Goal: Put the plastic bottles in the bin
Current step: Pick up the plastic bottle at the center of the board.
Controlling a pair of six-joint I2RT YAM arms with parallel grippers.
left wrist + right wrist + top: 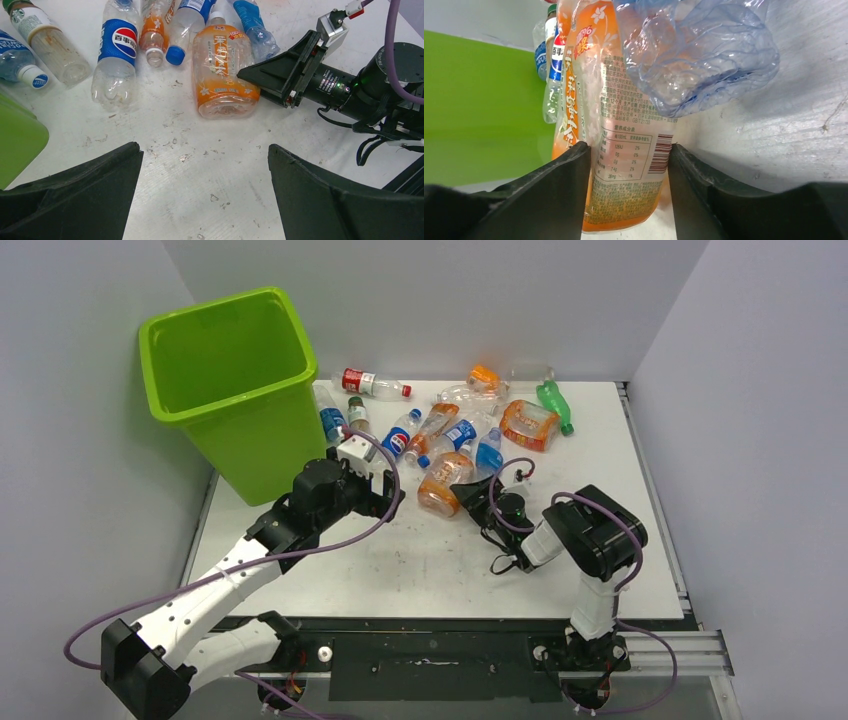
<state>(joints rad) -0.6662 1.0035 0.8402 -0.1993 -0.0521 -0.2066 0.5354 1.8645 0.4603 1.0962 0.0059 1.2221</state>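
Counted from above: one lime-green bin (262,450), roughly thirteen bottles (455,420), two arms. Among those: one green, one crushed blue, four or five orange, the rest clear with blue or red labels.

Standing upright at the far-left corner of the table (440,565), mouth open upward: the bin.

Scattered in a loose band from the bin's foot toward the far-right corner, all lying down, with caps pointing in mixed directions.

Pinched at its base by the right gripper (470,490), one finger pressed on each flat side: a flat orange bottle (443,483). Lying near the middle of the table, long axis running near-to-far, cap toward the far edge, base toward the near edge.

Touching it on the right, overlapping from above in the right wrist view: the crushed blue bottle (696,55). Just left, well apart: a Pepsi bottle (116,55).

Spread wide over bare table, holding nothing: the left gripper (204,147), sitting between the orange bottle and the bin.
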